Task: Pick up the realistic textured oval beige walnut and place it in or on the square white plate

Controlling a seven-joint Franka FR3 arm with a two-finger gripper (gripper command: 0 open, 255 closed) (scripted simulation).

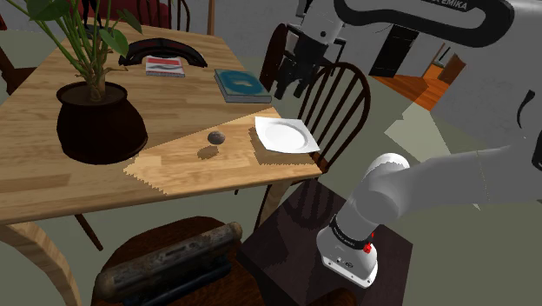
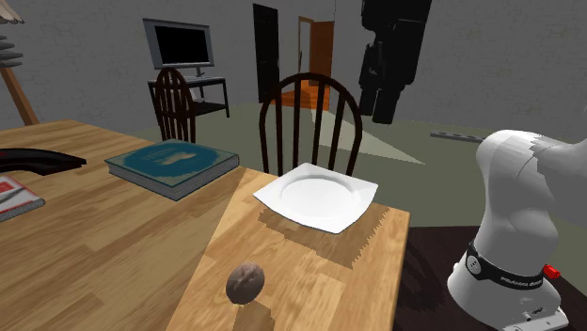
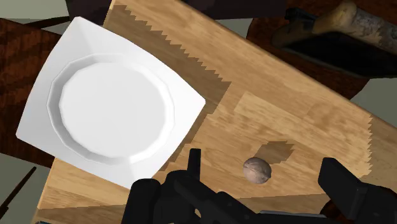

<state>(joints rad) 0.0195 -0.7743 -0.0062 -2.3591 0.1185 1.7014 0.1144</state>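
A small brownish oval walnut (image 1: 215,137) lies on the wooden table, to the shoulder view's left of a square white plate (image 1: 300,144) at the table's corner. In the second exterior view the walnut (image 2: 246,281) is nearer the camera than the plate (image 2: 362,194). My black gripper (image 1: 285,89) hangs high above the table's far edge, near the chair back. In the wrist view the gripper (image 3: 267,178) is open. The walnut (image 3: 257,170) shows far below between the fingers, untouched. The plate (image 3: 38,108) lies beside it, with nothing on it.
A potted plant (image 1: 95,122) stands on the table at the shoulder view's left. Behind lie a blue book (image 1: 243,84), a red and white book (image 1: 165,66) and a black curved object (image 1: 165,48). One wooden chair (image 1: 339,96) stands by the plate, another (image 1: 165,261) at the near side.
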